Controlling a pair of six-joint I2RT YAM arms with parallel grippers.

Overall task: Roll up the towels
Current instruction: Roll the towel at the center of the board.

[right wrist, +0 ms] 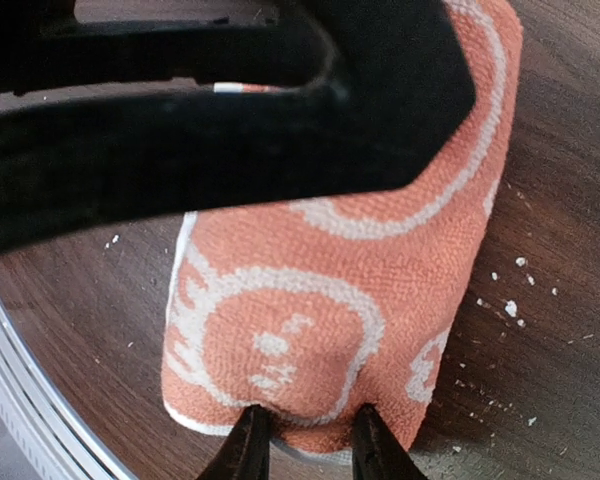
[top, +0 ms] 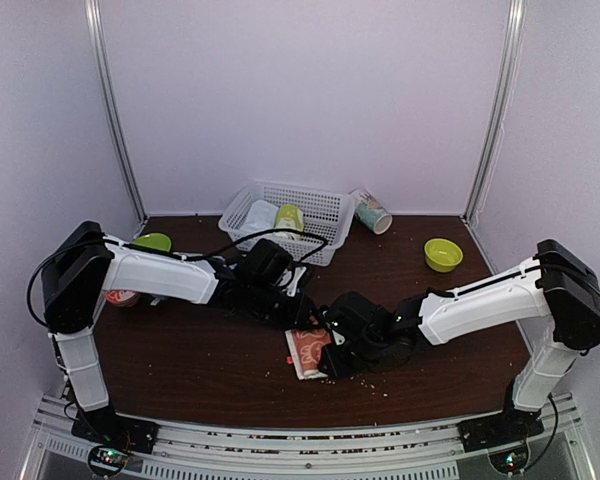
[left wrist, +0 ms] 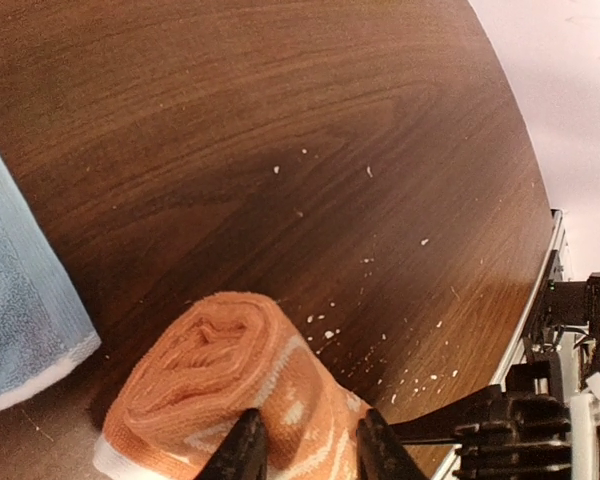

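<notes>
The peach-orange towel point(top: 307, 351) with white cartoon prints lies partly rolled at the middle of the dark wooden table. In the left wrist view its rolled end point(left wrist: 220, 370) shows a spiral. My left gripper point(left wrist: 312, 450) sits on top of the roll, its fingertips point(left wrist: 245, 448) pressed into the cloth. My right gripper point(right wrist: 307, 440) pinches the towel point(right wrist: 330, 300) at its other end, with a bulge of cloth between the fingers. The left gripper's black body point(right wrist: 230, 100) crosses the top of the right wrist view. A light blue towel point(left wrist: 20, 320) lies flat to the left of the roll.
A white basket point(top: 325, 207) at the back holds a pale rolled towel point(top: 260, 215) and a yellow-green cup point(top: 289, 217). A cup point(top: 371, 211) lies beside it. Green bowls stand at the right point(top: 443, 254) and the left point(top: 152, 242). White crumbs dot the table.
</notes>
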